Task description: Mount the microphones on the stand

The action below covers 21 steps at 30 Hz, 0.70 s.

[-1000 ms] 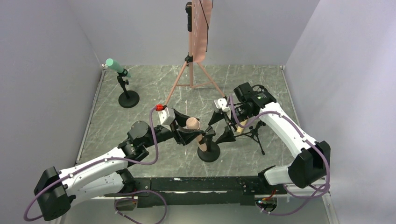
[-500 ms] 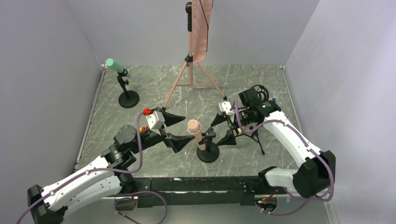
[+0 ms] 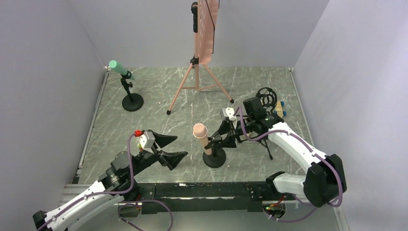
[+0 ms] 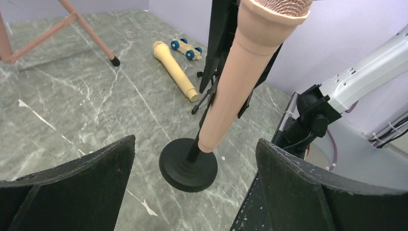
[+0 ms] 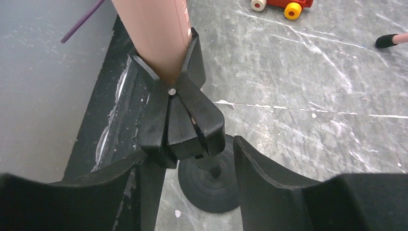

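Observation:
A pink microphone [image 3: 200, 137] stands tilted in the black clip [image 5: 179, 122] of a round-based stand [image 3: 214, 158]. It also shows in the left wrist view [image 4: 240, 77]. My right gripper [image 3: 219, 139] is open, its jaws close around the clip's handles [image 5: 187, 154]. The left finger [image 5: 120, 185] touches the clip and the right finger stands a little off it. My left gripper [image 3: 181, 146] is open and empty, left of the stand and apart from it [image 4: 195, 144]. A cream microphone [image 4: 174, 70] lies on the table behind a black tripod stand [image 3: 262, 138].
A green microphone [image 3: 118, 68] sits on a round-based stand [image 3: 132, 102] at the back left. A pink music stand [image 3: 198, 72] is at the back middle. A black shock mount [image 3: 267, 97] and a blue-wheeled toy [image 4: 186, 48] lie at the right.
My left gripper let go of the pink microphone and drew back left and toward the near edge, open. My right gripper moved in onto the stand's clip and narrowed.

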### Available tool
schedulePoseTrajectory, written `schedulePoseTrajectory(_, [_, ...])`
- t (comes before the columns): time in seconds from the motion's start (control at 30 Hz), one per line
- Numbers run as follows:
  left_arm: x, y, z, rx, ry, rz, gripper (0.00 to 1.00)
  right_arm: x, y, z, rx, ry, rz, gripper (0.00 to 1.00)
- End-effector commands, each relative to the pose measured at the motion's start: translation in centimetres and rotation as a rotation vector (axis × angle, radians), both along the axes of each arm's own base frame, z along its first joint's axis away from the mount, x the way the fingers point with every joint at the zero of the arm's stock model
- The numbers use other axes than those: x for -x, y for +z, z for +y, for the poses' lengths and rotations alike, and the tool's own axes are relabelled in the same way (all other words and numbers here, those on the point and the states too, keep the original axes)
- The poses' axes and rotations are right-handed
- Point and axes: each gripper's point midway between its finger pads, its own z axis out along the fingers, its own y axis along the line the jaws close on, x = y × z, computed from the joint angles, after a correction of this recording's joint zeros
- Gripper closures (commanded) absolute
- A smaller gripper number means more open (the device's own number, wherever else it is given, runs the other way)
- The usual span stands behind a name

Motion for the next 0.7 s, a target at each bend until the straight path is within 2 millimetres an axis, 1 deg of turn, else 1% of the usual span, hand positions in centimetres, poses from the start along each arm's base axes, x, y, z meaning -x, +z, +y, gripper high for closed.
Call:
schedulePoseTrajectory(0.0, [-0.1,0.9,0.8,0.086,0.037,0.048,0.01,-0.2,1.1,1.3,-0.060,0.042,-0.012,0.49])
schedulePoseTrajectory(0.13, [0.0,0.8,0.9,0.082,0.038,0.059,0.01,0.3,0.8,1.7,-0.064,0.070,0.022,0.60])
schedulePoseTrajectory(0.2, [0.1,0.9,1.0,0.076,0.036,0.062,0.01,0.5,0.7,1.9,-0.070,0.082,0.033,0.68])
schedulePoseTrajectory(0.23, [0.1,0.8,1.0,0.071,0.036,0.066,0.01,0.6,0.9,1.9,-0.072,0.084,0.032,0.74])
schedulePoseTrajectory(0.3, [0.1,0.9,1.0,0.066,0.036,0.067,0.01,0.7,1.1,1.9,-0.077,0.085,0.026,0.83])
schedulePoseTrajectory(0.37, [0.2,0.9,1.1,0.064,0.036,0.068,0.01,0.4,1.7,2.0,-0.082,0.069,0.016,0.88])
schedulePoseTrajectory(0.43, [0.2,0.8,1.1,0.062,0.036,0.070,0.01,-0.1,2.5,2.2,-0.090,0.044,0.001,0.92])
schedulePoseTrajectory(0.5, [0.2,0.8,1.1,0.057,0.038,0.072,0.01,-1.0,3.5,2.5,-0.100,0.006,-0.017,0.94])
schedulePoseTrajectory(0.67, [0.3,1.0,1.4,0.040,0.047,0.085,0.01,-4.1,5.7,3.9,-0.115,-0.095,-0.081,0.96])
